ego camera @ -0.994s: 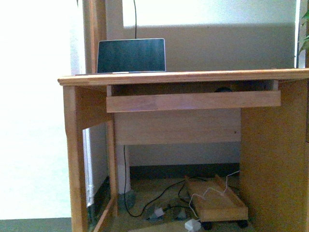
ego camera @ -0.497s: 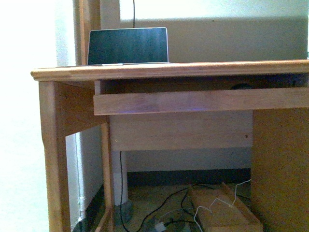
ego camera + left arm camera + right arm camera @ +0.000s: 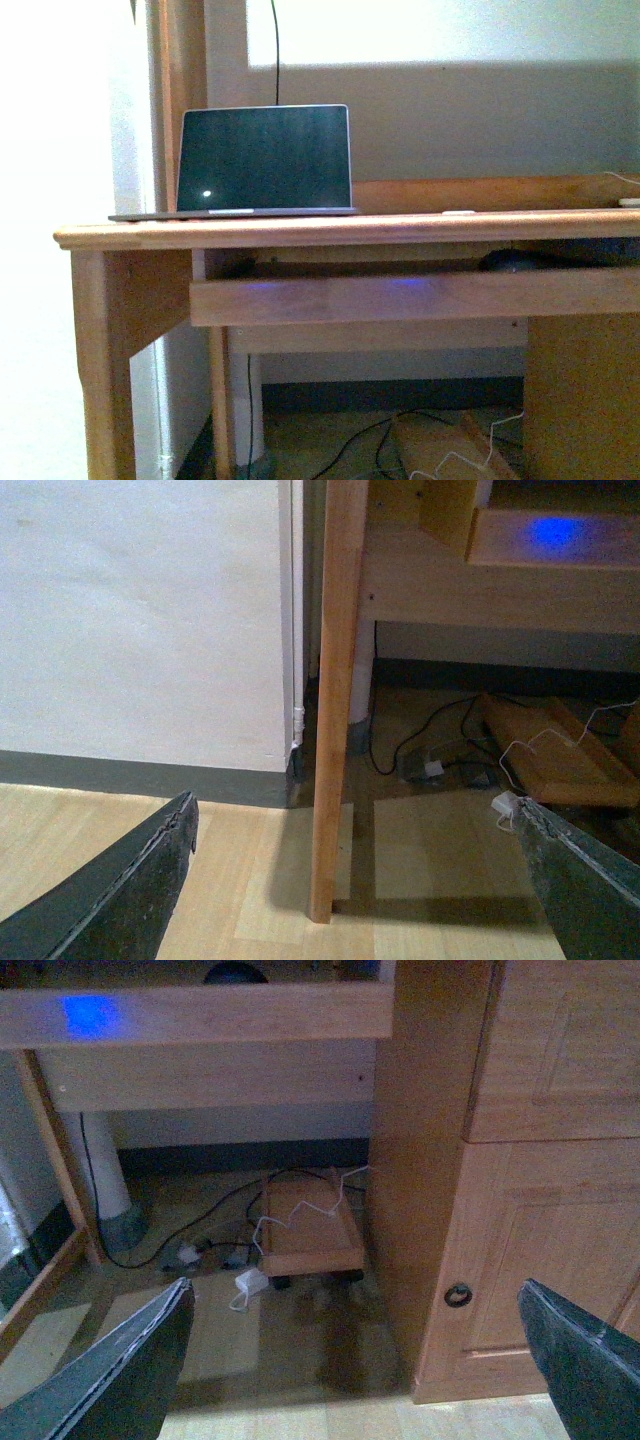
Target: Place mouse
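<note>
1. On the pull-out pale wooden keyboard tray (image 3: 400,298), under the top of the light wooden desk (image 3: 300,232), the small dark grey oval mouse (image 3: 510,261) sits toward the right end.
2. Front view has closed in and risen over the last second, and the open dark-screened laptop (image 3: 263,160) looks larger. Judged: still approaching, with no grasp begun.
3. Left gripper (image 3: 355,805) and right gripper (image 3: 355,1285) both have fingers spread wide, with nothing between them.
4. Only the mouse's dome shows above the tray rail. Neither arm appears in the front view.
</note>
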`<state>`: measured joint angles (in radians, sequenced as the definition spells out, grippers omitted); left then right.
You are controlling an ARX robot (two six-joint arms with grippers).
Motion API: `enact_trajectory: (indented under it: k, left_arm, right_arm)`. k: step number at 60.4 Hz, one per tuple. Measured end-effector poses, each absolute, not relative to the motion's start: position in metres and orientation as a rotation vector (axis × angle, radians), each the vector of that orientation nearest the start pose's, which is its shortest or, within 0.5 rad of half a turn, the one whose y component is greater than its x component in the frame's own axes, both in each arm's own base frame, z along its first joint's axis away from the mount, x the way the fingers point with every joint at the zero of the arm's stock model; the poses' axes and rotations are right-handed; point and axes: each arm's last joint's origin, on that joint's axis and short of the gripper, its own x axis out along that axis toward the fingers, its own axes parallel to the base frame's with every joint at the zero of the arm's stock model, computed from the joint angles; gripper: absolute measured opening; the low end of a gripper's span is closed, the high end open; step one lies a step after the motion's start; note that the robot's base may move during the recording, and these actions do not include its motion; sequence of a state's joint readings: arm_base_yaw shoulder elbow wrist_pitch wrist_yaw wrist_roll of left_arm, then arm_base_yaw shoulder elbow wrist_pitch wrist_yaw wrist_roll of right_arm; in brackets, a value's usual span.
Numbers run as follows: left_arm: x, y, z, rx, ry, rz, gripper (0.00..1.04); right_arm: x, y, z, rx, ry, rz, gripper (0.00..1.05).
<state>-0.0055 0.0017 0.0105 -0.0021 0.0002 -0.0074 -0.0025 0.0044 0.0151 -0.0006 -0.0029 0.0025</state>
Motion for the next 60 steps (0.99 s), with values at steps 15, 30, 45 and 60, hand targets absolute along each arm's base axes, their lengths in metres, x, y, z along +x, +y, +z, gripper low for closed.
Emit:
enact_trajectory:
  k: [15,30,45,60]
  left_arm:
    - [0.097,-0.001,0.167,-0.007,-0.007,-0.005,0.97]
    - [0.111,-0.002,0.160,-0.148,0.203,-0.160,0.97]
    - [0.172,0.007,0.170,0.148,0.126,-0.179,0.97]
    - [0.259,-0.006,0.157,0.745,0.005,-0.328,0.97]
  right_arm:
    - [0.097,0.000,0.168,0.003,-0.010,0.000,0.97]
    - [0.097,0.000,0.168,0.002,-0.010,0.000,0.97]
    - [0.097,0.000,0.168,0.002,-0.010,0.000,0.97]
    - [0.097,0.000,0.168,0.002,-0.010,0.000,0.97]
